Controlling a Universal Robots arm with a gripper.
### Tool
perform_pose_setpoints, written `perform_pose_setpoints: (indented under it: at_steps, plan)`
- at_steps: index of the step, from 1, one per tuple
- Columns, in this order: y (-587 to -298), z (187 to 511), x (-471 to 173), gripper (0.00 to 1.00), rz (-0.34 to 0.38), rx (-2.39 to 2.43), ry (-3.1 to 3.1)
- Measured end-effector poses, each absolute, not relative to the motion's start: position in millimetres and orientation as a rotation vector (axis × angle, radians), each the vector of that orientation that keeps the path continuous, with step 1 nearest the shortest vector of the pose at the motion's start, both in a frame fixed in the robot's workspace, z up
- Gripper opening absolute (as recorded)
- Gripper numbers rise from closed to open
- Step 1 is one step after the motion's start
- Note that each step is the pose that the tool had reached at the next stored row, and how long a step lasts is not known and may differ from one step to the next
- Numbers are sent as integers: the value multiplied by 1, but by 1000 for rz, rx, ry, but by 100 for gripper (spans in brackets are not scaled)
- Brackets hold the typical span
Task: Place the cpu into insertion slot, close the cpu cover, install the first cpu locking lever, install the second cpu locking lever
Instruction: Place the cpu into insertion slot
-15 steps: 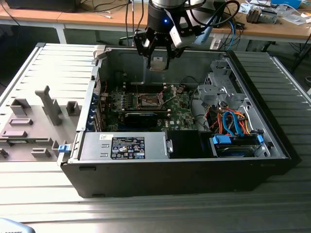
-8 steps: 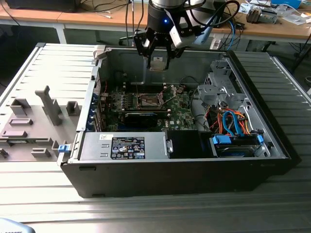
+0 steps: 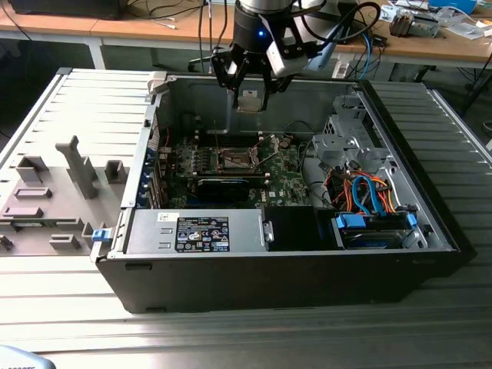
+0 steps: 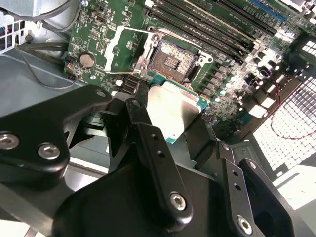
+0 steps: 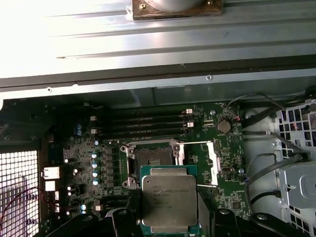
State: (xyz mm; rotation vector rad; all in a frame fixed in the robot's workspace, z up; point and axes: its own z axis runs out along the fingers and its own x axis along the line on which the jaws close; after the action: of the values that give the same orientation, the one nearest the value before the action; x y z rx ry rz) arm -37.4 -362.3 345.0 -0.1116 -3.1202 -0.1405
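Observation:
My gripper (image 3: 250,91) hangs over the back of the open computer case (image 3: 430,223), shut on the cpu (image 3: 250,101). Seen in both wrist views, the cpu (image 5: 169,197) (image 4: 173,111) is a flat silvery square with a greenish edge, pinched between the black fingers (image 4: 148,143). It is held well above the green circuit board (image 5: 232,192). The insertion slot (image 5: 153,160) (image 4: 174,59) (image 3: 234,160) lies bare with its dark centre showing. The cpu cover (image 5: 213,160) (image 4: 121,49) is swung open beside the slot. I can make out the locking levers beside the slot.
Narrow memory slots (image 5: 143,123) run beside the socket and a long black card (image 3: 223,185) lies in front of it. A labelled power supply (image 3: 200,233), a drive cage (image 3: 357,138) and blue-orange cables (image 3: 369,196) crowd the case. A grey fixture tray (image 3: 54,192) sits at the exterior view's left.

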Motion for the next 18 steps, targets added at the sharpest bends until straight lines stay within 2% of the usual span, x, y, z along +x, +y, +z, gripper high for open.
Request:
perform_pose_setpoints:
  at_steps: [18]
  plan:
    - [-362, 344, -37, 54, -141, -220, -3118]
